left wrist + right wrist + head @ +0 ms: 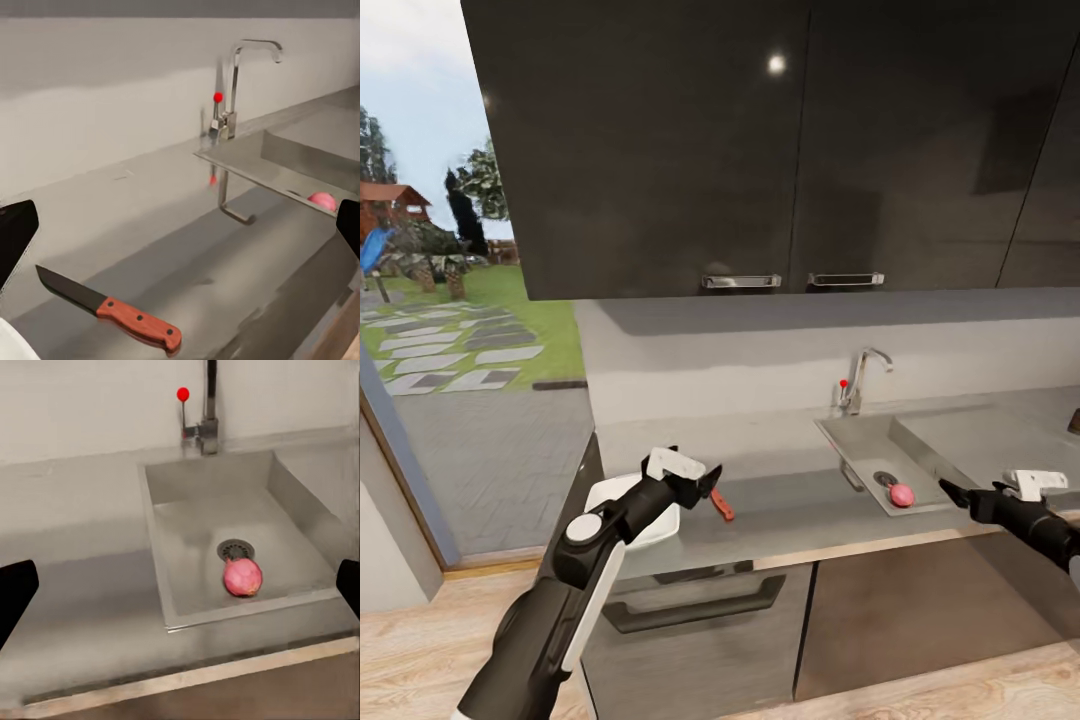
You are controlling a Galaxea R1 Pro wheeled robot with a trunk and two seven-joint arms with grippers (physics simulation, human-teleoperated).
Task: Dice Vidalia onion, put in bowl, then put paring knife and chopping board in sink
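Observation:
A pink-red Vidalia onion [901,494] [242,577] lies in the steel sink [860,440] beside the drain [235,549]. My right gripper [952,490] hovers open just in front of the sink's near right corner, its dark fingertips [16,594] wide apart. The paring knife [722,505] [112,309], with a grey blade and red-orange handle, lies flat on the countertop [780,500]. Over it hangs my left gripper [708,485], open and empty. The white bowl [652,525] sits at the counter's left end, under the left forearm. A dark brown shape [1074,422] is cut off at the far right; I cannot tell if it is the chopping board.
A chrome tap [857,380] with a red dot stands behind the sink. Dark wall cabinets [760,150] hang above the counter. An oven handle [700,605] runs below its front edge. At the left, a glass opening shows a garden [460,340].

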